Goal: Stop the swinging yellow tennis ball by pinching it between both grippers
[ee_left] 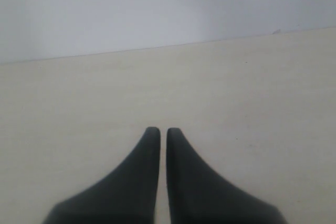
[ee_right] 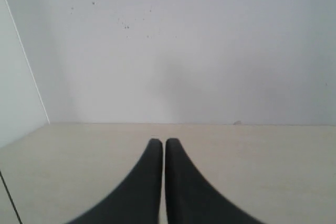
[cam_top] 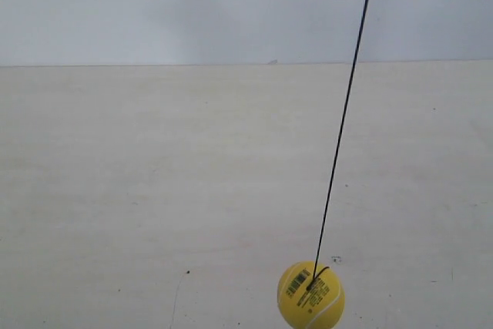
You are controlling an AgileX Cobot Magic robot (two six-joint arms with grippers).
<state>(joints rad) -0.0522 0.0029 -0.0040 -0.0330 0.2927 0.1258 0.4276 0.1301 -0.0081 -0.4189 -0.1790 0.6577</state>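
The yellow tennis ball [cam_top: 310,296] hangs low at the bottom of the exterior view, right of centre, barcode print facing the camera. Its thin black string [cam_top: 343,125] slants up to the top edge, where it loops. Neither arm appears in the exterior view. In the left wrist view my left gripper [ee_left: 159,131] is shut, its black jaws nearly touching with nothing between them, over bare table. My right gripper [ee_right: 158,142] is likewise shut on nothing. No ball shows in either wrist view.
A pale beige table [cam_top: 154,190] runs back to a white wall [cam_top: 154,5]. In the right wrist view a white side panel [ee_right: 16,77] stands at one side, and a thin dark line crosses the lower corner.
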